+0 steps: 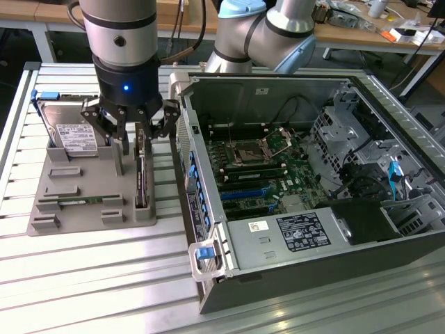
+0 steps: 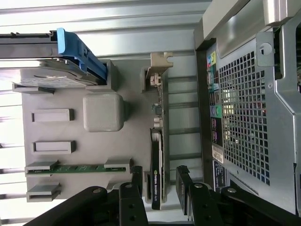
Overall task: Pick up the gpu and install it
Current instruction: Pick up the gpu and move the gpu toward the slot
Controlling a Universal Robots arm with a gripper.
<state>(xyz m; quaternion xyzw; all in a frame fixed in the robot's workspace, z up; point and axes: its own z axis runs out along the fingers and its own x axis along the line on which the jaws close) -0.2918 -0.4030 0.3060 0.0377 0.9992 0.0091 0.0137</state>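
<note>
Fingers (image 2: 137, 181) of black metal on the end effector (image 1: 137, 147) stand spread, one on each side of the gpu (image 2: 158, 155), a gap at both, gripping nothing. The gpu, a thin green board with a black shroud, stands on edge in a slot of the matte grey moulded tray (image 1: 83, 191). Its long axis runs alongside the perforated steel computer case (image 1: 278, 240), silver bracket toward the hard drive (image 1: 73, 136) end. The tray also holds a narrow green memory stick (image 1: 80, 202) and sits on the ribbed aluminium counter (image 1: 90, 278).

gpu (image 1: 142, 174) on edge in tray (image 1: 83, 186), exterior view's left of pc case (image 1: 292, 270); hdd (image 1: 73, 136) further left; gripper (image 1: 139, 144) astride gpu
</note>
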